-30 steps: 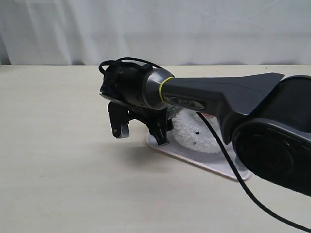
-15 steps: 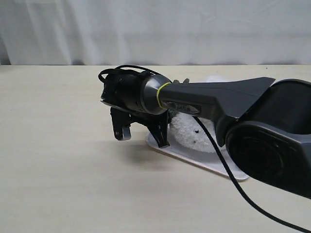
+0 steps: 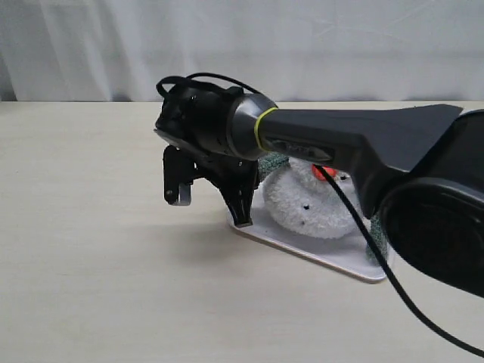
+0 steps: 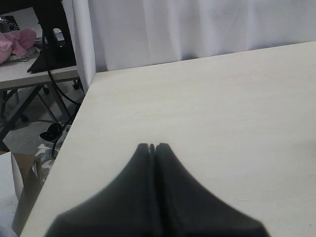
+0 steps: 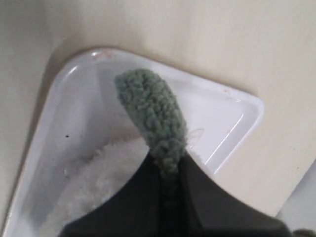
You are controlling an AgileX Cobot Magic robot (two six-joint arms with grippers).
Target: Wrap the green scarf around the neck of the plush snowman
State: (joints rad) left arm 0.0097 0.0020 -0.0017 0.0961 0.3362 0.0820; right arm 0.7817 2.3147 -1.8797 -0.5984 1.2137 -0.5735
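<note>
1. Tray (image 3: pixel 302 249), white and shallow, lies on the pale table (image 3: pixel 91 265) right of centre. The plush snowman (image 3: pixel 306 200) rests in it. Its fluffy white body shows a black button, and an orange bit of nose peeks out just under the arm.
2. The right gripper (image 3: pixel 242 218) reaches across from the right and points down at the tray's left corner.
3. In the right wrist view its fingers (image 5: pixel 197 197) are clamped on the green scarf (image 5: pixel 150 108). The scarf's rounded end sticks out past the right gripper (image 5: pixel 168 159) and lies over the tray (image 5: pixel 237 118), beside the snowman (image 5: pixel 98 177).
4. In the exterior view the green scarf (image 3: pixel 276 161) also shows on the snowman's far side, and again at the tray's right end.
5. The arm hides the snowman's neck, so I cannot tell whether the scarf goes round it.
6. The left gripper (image 4: pixel 152 146) hangs over bare table (image 4: pixel 237 108) near one edge, fingertips pressed together with nothing between them.
</note>
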